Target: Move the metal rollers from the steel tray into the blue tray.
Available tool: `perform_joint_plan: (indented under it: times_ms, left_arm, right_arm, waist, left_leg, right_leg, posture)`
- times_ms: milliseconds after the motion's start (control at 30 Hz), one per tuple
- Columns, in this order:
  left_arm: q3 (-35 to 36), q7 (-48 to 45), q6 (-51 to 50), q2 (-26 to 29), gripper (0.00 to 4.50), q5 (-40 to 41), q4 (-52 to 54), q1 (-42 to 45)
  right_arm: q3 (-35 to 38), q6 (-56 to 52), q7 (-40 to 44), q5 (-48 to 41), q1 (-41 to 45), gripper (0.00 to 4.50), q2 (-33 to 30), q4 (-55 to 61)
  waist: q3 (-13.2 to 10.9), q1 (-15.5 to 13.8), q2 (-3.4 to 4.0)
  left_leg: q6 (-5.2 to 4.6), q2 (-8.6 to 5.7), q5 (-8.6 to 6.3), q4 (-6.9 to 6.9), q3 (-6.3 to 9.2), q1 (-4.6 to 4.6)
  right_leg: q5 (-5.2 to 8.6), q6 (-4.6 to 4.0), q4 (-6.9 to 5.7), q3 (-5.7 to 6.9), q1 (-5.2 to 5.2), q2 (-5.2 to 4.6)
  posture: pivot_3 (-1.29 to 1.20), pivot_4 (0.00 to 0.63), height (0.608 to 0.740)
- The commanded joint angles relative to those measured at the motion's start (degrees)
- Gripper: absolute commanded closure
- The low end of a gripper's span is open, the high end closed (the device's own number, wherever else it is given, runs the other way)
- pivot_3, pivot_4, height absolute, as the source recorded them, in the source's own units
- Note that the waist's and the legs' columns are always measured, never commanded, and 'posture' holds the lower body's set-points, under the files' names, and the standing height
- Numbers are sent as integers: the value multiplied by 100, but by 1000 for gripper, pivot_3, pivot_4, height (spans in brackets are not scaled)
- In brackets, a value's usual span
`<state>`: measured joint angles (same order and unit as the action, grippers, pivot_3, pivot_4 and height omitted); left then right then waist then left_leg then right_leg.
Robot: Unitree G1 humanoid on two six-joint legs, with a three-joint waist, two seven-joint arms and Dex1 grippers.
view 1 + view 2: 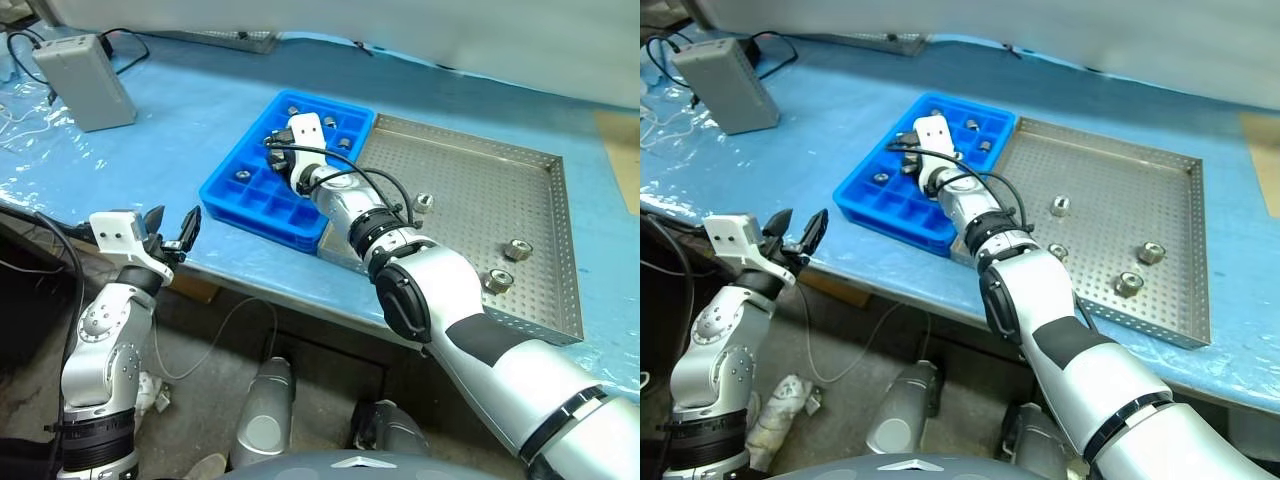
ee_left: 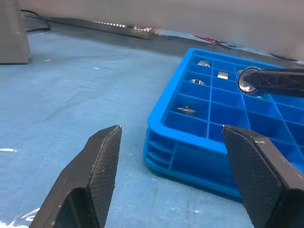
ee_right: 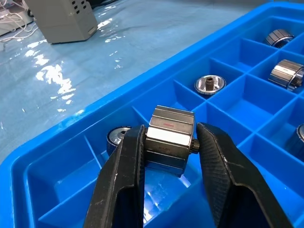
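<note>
Right tool [image 3: 168, 142] clenching roller [image 3: 170, 135], you're hovering over blue tray [image 1: 225, 195]; left tool [image 1: 170, 228] released, idling. Several rollers binned; four waiting in steel tray [image 1: 1200, 250].

no readable text, labels or numbers

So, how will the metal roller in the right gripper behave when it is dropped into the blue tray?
The roller, pinched in the right gripper, looks solid and shiny, so probably stiff, heavy for its size, and slippery. Its near-round, faceted body could roll a little, but the walls of the blue tray compartments should stop it.
</note>
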<state>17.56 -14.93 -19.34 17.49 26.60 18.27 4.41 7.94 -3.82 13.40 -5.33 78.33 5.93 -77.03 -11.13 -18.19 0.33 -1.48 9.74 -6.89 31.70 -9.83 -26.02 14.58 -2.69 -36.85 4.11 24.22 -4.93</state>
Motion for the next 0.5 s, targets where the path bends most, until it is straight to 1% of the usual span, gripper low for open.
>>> perform_joint_plan:
  times_ms: [33,100,133,300,367,433,467,500]
  left_arm:
    - [-103,-153,-17,116,965,13,-129,331]
    - [-190,-245,-13,119,965,-6,-317,504]
    - [-231,-291,-3,116,965,-22,-414,588]
    - [-500,-524,115,52,965,-138,-967,1010]
    - [-569,-608,160,41,965,-178,-1143,1155]
    - [-609,-659,217,32,925,-223,-1315,1278]
    - [-609,-693,238,37,925,-232,-1428,1344]
    - [-608,-726,264,45,925,-242,-1530,1398]
  right_arm:
    - [103,163,-32,47,44,3276,-192,129]
    - [122,158,-39,63,-10,3276,-320,142]
    - [131,154,-43,71,-29,3276,-376,146]
    - [213,113,-8,48,-129,3276,-652,186]
    - [230,17,272,4,-199,3276,-654,208]
    - [82,-107,730,94,-311,2561,-576,230]
    - [-23,-119,893,172,-383,2360,-517,252]
    - [-86,-127,961,223,-434,2018,-484,274]
  waist:
    - [0,-9,1]
    - [0,3,0]
    - [0,11,0]
    - [1,158,-1]
    - [1,256,-1]
    - [1,370,-2]
    - [2,447,-2]
    - [2,526,-1]
  left_leg:
    - [3,0,2,0,0,0]
    - [11,-2,7,0,0,0]
    - [15,-4,9,0,0,0]
    - [55,-5,36,4,-1,-3]
    - [57,3,38,12,-1,-10]
    - [56,12,37,24,4,-18]
    - [55,14,37,26,4,-17]
    - [54,17,36,28,4,-17]
  right_leg:
    - [-1,2,-1,-1,0,0]
    - [-13,22,-2,-4,0,0]
    - [-18,29,-2,-8,0,0]
    - [-23,36,-2,-16,3,4]
    - [-24,36,-2,-17,5,14]
    - [-24,36,-2,-17,4,25]
    - [-24,35,-2,-17,4,27]
    - [-24,35,-2,-17,4,30]
  posture:
    - [554,150,740]
    - [532,150,740]
    - [482,150,740]
    - [403,150,740]
    - [387,150,740]
    - [368,150,740]
    - [359,150,740]
    - [354,150,740]
